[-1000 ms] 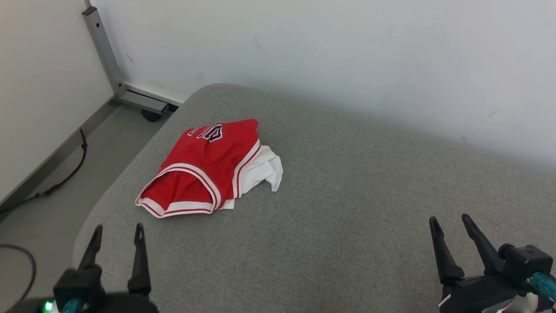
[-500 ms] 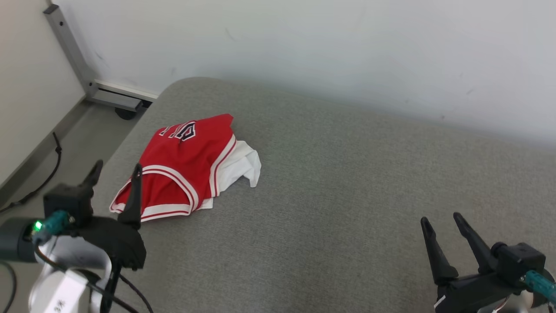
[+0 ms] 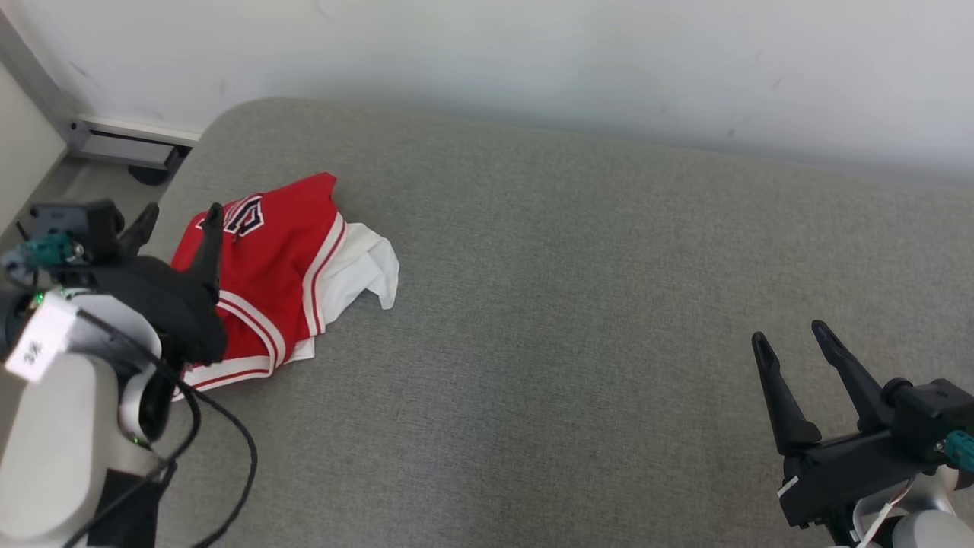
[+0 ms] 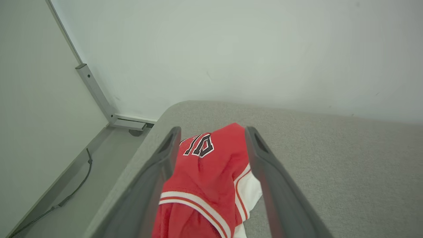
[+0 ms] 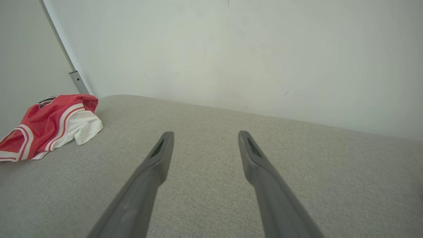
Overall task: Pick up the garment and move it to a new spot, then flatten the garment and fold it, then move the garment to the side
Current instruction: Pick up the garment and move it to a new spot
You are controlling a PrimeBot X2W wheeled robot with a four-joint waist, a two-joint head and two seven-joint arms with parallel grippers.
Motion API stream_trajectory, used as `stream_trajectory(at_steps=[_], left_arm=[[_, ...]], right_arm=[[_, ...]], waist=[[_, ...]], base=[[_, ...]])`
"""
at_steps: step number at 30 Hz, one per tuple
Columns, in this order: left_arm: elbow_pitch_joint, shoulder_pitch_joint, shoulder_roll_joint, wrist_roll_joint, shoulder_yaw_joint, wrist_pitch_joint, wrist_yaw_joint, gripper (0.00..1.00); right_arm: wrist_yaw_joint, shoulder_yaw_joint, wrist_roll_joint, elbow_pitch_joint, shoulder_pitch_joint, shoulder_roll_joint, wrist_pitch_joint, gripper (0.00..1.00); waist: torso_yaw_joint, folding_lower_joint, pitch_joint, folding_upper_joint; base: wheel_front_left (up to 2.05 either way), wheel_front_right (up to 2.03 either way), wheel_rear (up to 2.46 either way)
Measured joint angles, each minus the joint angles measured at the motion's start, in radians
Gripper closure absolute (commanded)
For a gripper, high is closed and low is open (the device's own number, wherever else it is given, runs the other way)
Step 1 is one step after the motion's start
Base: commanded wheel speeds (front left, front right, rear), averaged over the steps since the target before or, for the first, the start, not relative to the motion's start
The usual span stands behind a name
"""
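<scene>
The garment (image 3: 281,259) is a crumpled red jersey with white trim, dark lettering and a white part sticking out on its right; it lies near the left end of the grey cushion (image 3: 578,304). My left gripper (image 3: 180,215) is open, high up and still short of the garment, its two fingers apart. In the left wrist view the garment (image 4: 208,178) lies below and between those fingers, untouched. My right gripper (image 3: 793,340) stands open at the lower right, far from the garment (image 5: 49,125), with nothing between its fingers.
A pale wall (image 3: 533,61) runs behind the cushion. A grey metal frame leg (image 4: 99,99) with a caster stands on the floor past the cushion's left end, and a dark cable (image 4: 69,195) lies on the floor there.
My left arm has moved forward, so its open gripper is now nearer the garment. The camera has swung, shifting the whole scene left. The right gripper has barely moved.
</scene>
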Motion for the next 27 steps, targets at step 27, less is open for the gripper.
stream_trajectory(at_steps=[27], left_arm=[[0.473,-0.236,0.106,-0.082,-0.006,0.231,-0.018,0.00]], right_arm=[[0.017,0.008,-0.033,-0.060,-0.120,-0.047,0.062,0.00]], waist=[[-0.132,0.0000,0.149,0.0000]], base=[[0.00,0.00,0.00]])
